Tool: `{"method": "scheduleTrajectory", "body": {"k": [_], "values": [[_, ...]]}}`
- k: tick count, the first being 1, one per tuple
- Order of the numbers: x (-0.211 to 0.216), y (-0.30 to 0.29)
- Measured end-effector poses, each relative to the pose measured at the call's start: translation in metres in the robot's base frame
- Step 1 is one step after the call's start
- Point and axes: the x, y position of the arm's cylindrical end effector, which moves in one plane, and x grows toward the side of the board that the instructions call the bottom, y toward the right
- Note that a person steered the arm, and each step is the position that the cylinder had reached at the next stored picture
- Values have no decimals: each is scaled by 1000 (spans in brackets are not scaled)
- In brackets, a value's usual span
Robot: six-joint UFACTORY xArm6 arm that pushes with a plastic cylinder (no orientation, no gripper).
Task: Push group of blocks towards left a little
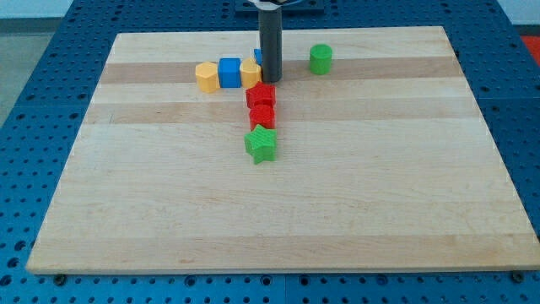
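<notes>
A row of blocks lies near the view's top: a yellow hexagonal block, a blue cube and a yellow block, touching side by side. A blue block peeks out behind the rod. Below the row, two red blocks and a green star-shaped block form a column. A green cylinder stands apart to the right. My tip rests just right of the yellow block, above the upper red block.
The wooden board lies on a blue perforated table. The rod comes down from the view's top centre.
</notes>
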Motion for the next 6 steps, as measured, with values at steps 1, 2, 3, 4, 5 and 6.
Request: {"method": "scheduleTrajectory", "body": {"k": [1, 2, 3, 4, 5, 6], "values": [[0, -20], [0, -39], [0, -56], [0, -72], [0, -84], [-39, -79]]}}
